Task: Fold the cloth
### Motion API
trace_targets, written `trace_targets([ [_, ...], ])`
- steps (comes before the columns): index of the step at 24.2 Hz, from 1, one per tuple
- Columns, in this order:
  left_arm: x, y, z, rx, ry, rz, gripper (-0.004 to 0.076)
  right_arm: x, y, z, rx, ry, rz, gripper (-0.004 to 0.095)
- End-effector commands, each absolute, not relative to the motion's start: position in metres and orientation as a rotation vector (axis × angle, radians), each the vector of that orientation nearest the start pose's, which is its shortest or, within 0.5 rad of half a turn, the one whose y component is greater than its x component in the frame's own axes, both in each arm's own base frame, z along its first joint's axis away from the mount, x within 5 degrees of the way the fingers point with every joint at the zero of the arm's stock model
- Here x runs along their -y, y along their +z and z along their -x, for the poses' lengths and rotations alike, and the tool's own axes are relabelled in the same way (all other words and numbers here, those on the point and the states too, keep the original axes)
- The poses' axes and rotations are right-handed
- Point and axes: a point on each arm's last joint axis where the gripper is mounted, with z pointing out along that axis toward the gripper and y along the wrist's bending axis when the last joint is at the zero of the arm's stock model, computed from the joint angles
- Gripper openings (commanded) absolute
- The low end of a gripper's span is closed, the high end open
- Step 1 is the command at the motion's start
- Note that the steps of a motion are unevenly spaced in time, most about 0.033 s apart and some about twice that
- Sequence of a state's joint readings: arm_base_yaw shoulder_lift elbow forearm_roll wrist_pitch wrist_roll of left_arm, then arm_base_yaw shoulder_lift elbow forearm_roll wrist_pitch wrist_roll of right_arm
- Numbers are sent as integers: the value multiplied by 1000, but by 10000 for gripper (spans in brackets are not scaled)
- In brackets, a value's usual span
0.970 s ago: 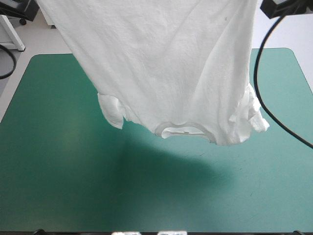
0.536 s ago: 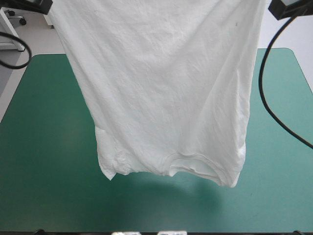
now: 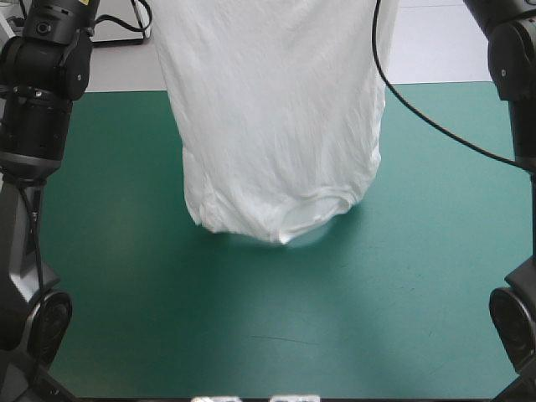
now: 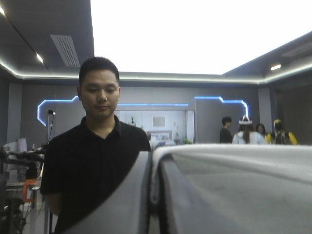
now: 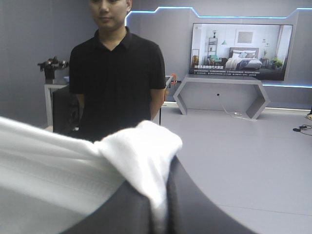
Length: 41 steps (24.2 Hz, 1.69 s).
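Left gripper (image 4: 152, 168) and right gripper (image 5: 163, 190) (both clamped) hold one T-shirt (image 3: 276, 126).

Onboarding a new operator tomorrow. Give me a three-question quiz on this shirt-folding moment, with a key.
1. True or false: the T-shirt lies spread flat.
2. Which part hangs lowest? A the collar; B the bottom hem; C a pocket.
3. Fill in: the left gripper and right gripper are each ___ on the T-shirt.
Key: 1 false, it hangs; 2 A; 3 shut.
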<state>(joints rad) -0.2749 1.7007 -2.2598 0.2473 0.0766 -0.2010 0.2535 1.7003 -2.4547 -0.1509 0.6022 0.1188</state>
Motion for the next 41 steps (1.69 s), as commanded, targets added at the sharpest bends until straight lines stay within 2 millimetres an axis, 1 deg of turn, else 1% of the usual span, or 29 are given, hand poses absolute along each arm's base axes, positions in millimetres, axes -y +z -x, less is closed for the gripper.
trace_targets([
  [1,73,655,-296,-719,-280,-87,-9,-43,649,-287,-1104,154,32,-17],
  [4,73,657,-304,-700,-289,-72,-8,-34,647,-296,-1091,134,15,-17],
  [5,74,655,-312,-719,-283,-66,-9,-33,644,-301,-1098,118,18,-17],
  [6,74,652,-317,-749,-279,-61,-9,-33,642,-303,-1115,115,19,-17],
  [8,76,632,-341,-928,-259,-37,-8,-33,622,-326,-1248,100,18,-17],
  [9,78,617,-356,-1047,-268,-19,-8,-34,605,-342,-1354,91,15,-17],
  [10,81,602,-368,-1140,-270,-15,-8,-35,591,-354,-1438,86,14,-17],
  [11,85,578,-386,-1271,-228,-49,-8,-36,568,-372,-1561,78,14,-17],
  [12,90,563,-395,-1340,-229,-72,-8,-37,555,-381,-1629,80,14,-17],
  [13,98,535,-408,-1447,-216,-124,-9,-39,530,-394,-1762,72,14,-17],
  [14,105,514,-413,-1520,-223,-163,-9,-40,510,-402,-1855,61,23,-17],
  [15,111,498,-413,-1577,-224,-197,-9,-41,495,-407,-1924,59,31,-17],
  [17,121,462,-412,-1701,-214,-257,-9,-44,458,-413,-2103,70,60,-17],
  [18,126,440,-407,-1786,-214,-286,-9,-46,438,-414,-2204,80,84,-17],
  [19,130,418,-401,-1868,-219,-308,-9,-50,423,-413,-2277,110,121,-17],
  [20,132,399,-391,-1951,-219,-335,-9,-52,404,-413,-2367,141,141,-17],
  [21,132,378,-381,-2040,-213,-357,-9,-55,390,-410,-2437,176,155,-17],
  [22,131,355,-369,-2127,-207,-382,-9,-57,373,-404,-2534,205,185,-17],
  [24,127,332,-353,-2214,-215,-385,-9,-57,352,-396,-2643,216,203,-17],
  [26,122,315,-337,-2289,-217,-389,-9,-57,336,-387,-2716,232,230,-17],
  [27,119,307,-327,-2324,-217,-387,-9,-57,328,-381,-2756,241,243,-17],
  [30,111,295,-300,-2382,-234,-375,-9,-56,306,-362,-2877,260,258,-17],
  [33,103,289,-274,-2420,-264,-356,-9,-55,295,-341,-2936,289,257,-17],
  [35,100,289,-260,-2424,-286,-351,-9,-57,290,-326,-2963,271,282,-17],
  [41,90,280,-224,-2462,-305,-357,-9,-65,276,-279,-3039,282,341,-17],
])
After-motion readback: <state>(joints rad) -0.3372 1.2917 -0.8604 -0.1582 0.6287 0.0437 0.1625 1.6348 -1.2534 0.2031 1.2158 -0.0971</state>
